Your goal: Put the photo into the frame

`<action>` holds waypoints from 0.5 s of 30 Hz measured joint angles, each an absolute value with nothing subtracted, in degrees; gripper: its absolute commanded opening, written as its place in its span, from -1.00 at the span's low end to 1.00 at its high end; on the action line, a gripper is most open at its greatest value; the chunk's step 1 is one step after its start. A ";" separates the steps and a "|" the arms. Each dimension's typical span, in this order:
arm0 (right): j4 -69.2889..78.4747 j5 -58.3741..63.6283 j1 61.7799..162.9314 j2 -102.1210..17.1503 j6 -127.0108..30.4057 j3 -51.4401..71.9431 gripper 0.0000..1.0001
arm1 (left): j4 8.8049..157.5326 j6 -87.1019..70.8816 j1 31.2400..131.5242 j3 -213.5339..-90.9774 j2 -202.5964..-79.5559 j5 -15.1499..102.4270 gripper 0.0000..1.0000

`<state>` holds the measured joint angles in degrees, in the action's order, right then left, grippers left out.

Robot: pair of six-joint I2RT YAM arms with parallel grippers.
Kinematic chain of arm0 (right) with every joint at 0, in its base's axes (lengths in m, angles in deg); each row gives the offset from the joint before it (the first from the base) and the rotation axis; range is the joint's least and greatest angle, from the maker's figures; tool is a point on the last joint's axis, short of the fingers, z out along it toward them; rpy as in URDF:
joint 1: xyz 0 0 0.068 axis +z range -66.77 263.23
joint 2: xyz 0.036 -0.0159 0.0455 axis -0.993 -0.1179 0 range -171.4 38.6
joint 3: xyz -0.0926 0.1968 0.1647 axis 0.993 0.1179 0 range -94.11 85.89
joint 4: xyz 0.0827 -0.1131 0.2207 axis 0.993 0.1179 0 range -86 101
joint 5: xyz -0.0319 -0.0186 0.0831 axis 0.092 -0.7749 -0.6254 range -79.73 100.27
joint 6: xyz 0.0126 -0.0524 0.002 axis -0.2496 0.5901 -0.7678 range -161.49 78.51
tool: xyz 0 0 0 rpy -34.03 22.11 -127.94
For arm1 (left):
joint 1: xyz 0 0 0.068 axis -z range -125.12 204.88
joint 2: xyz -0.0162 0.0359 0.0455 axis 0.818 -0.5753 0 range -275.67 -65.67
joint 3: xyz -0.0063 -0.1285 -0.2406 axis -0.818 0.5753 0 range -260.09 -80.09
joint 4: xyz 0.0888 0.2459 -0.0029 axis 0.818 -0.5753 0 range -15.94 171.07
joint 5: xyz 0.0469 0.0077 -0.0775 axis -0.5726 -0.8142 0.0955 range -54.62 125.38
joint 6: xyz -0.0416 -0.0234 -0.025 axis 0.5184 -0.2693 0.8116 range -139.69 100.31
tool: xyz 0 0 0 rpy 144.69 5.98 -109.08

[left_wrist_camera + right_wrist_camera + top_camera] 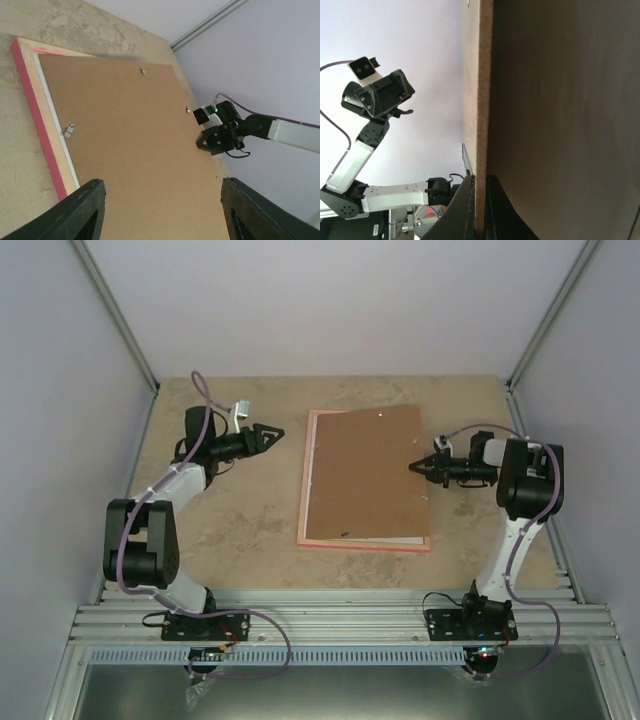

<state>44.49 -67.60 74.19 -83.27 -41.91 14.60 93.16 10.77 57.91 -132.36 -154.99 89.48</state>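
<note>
The right gripper (480, 212) is clamping down on the thin edge of the brown backing board (365, 475). Its two fingers (462, 210) are pressing against opposite faces of the panel, and the board's edge is running straight up between them in the right wrist view. The rest of the board is stretching away from those jaws toward the left arm.

The left gripper (278, 435) is hanging with its jaws spread and nothing between them, a little apart from the frame (37, 115). In the left wrist view its dark fingers (85, 210) are standing wide at either side. Ahead of them the pink frame is lying flat on the table (230, 540), and the board is lying over most of it. The frame's near long side is showing just ahead of the left-hand finger. Its far side is sitting hidden under the board by the right jaws.

A narrow white strip (51, 102) is peeking out between the board and the frame's inner edge. This may be the margin of the photo underneath, but the printed side is not showing. A small metal clip (70, 131) is sitting on the board close to that strip.
</note>
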 measured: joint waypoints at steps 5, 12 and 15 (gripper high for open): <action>45.76 -67.66 75.00 -84.23 -40.34 13.29 -0.99 | 93.23 10.75 58.22 -132.36 -157.24 89.46 0.29; 46.15 -67.34 75.81 -85.34 -39.34 11.91 -0.93 | 92.55 10.02 59.13 -132.42 -158.00 89.22 0.28; 45.65 -66.64 76.33 -85.48 -39.75 11.91 -0.68 | 91.81 9.39 59.31 -132.53 -158.00 88.76 0.28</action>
